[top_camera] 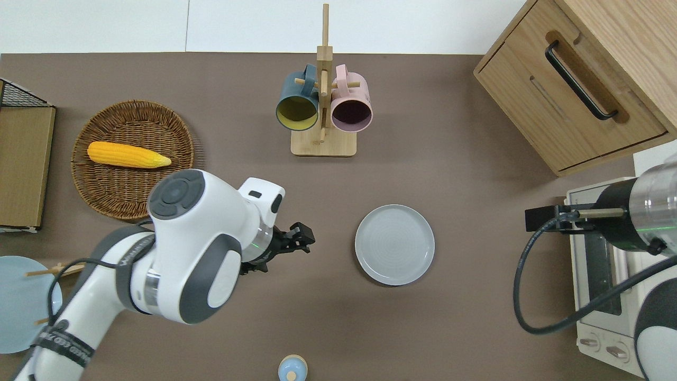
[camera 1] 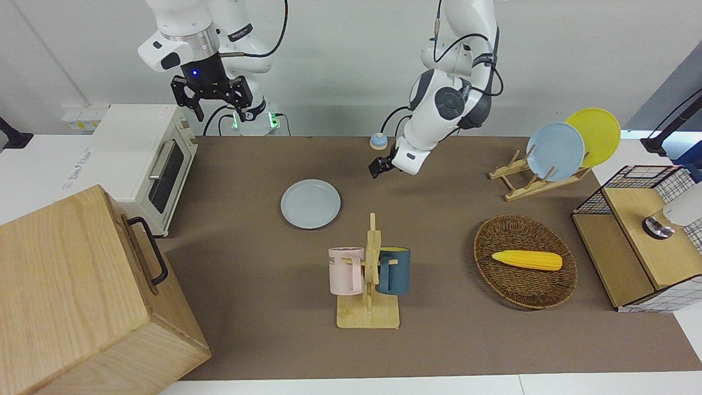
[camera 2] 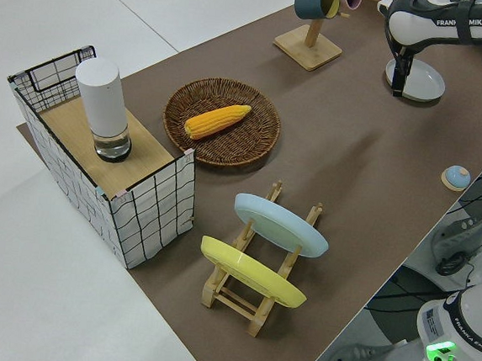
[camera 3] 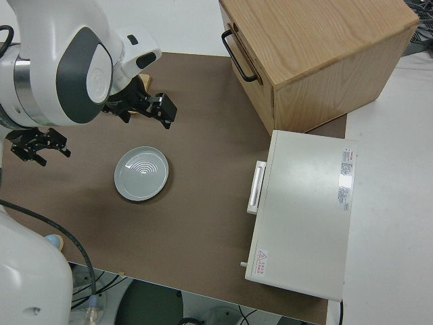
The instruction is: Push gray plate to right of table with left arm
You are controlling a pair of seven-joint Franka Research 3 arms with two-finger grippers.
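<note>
My left end effector [top_camera: 296,241] sits low over bare tabletop [top_camera: 449,328], apart from the gray plate [top_camera: 394,244], toward the left arm's end of it. My own forearm and wrist housing cover most of the end effector from above; only the black finger tips stick out. In the front view it is a small dark cluster [camera 1: 381,166]. The fingers stand wide open.

In the left side view the left arm [camera 2: 445,21] crosses the plate and hides part of its rim [camera 2: 424,82].

Right arm: parked. Its end effector [camera 1: 211,104] shows 2 dark fingers spread well apart, nothing between them.

Gray plate: round, shallow, pale gray with a faint blue tint, low raised rim, faint concentric rings in the well. It lies flat near the middle of the tabletop, nearer to the robots than the wooden mug tree [top_camera: 323,143], which carries 1 dark blue mug [top_camera: 297,106] and 1 pink mug [top_camera: 351,106]. Nothing touches the plate.

Cut off or partly seen: the toaster oven [top_camera: 597,286] and the wooden cabinet [top_camera: 576,79] at the right arm's end run out of the overhead view. The light-blue plate [camera 1: 555,151] overlaps the yellow plate [camera 1: 595,134] on the wooden rack [camera 1: 526,184]. A small blue knob-shaped object [camera 1: 378,141] near my base is too small to identify.

Wicker basket [camera 1: 488,263] holds 1 corn cob [camera 1: 526,260].
</note>
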